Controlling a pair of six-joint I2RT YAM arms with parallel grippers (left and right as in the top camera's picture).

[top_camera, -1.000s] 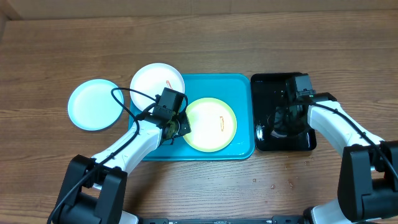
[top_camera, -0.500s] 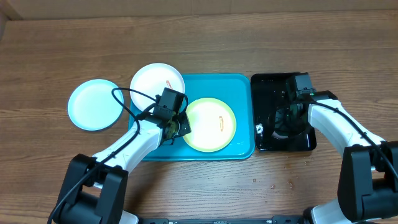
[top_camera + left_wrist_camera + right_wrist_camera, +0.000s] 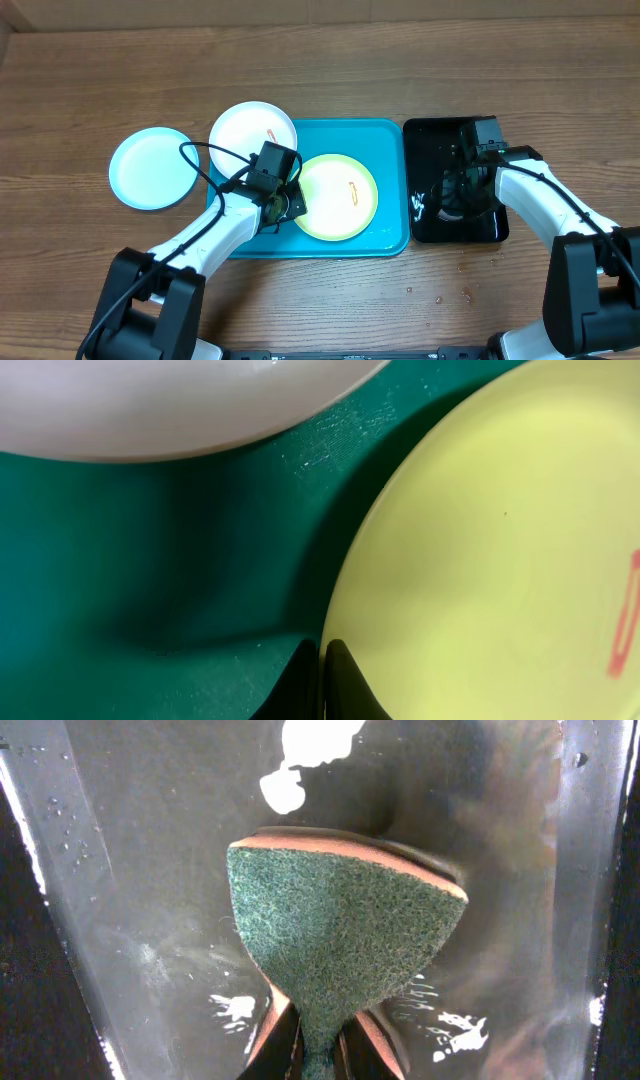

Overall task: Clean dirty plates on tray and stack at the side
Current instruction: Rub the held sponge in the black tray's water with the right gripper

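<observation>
Turquoise plastic fills the middle of the wooden table [image 3: 400, 60]: the tray [image 3: 385, 140] lies flat, with the yellow-green plate [image 3: 325, 212] inside it, right of centre. An orange-red smear [image 3: 352, 192] marks that plate's face. The white plate [image 3: 245, 125] sits at the tray's far left corner, partly over the rim and partly over the table, and carries a small red smear [image 3: 271, 133] of its own. The pale blue plate [image 3: 150, 167] lies on the bare table to the left of the tray, just apart from the white one and off the tray altogether.

The left gripper [image 3: 322, 680] is down at the left edge of the yellow-green plate. In the left wrist view its jaws are pressed together with the plate's rim running in between them, one tip on the tray side and one over the plate, so they are closed on that rim.

To the right of the turquoise tray, just beside it, lies the smaller glossy black tray [image 3: 430, 140], its floor wet and streaked with white patches that may be suds or glare. The right gripper [image 3: 318, 1055] hangs over it, its jaws clamped on a sponge [image 3: 340, 920]. The sponge's green scouring face is towards the wrist camera, an orange layer shows along its edges, and the grip squeezes it narrow so that it fans out wider at its free end.
</observation>
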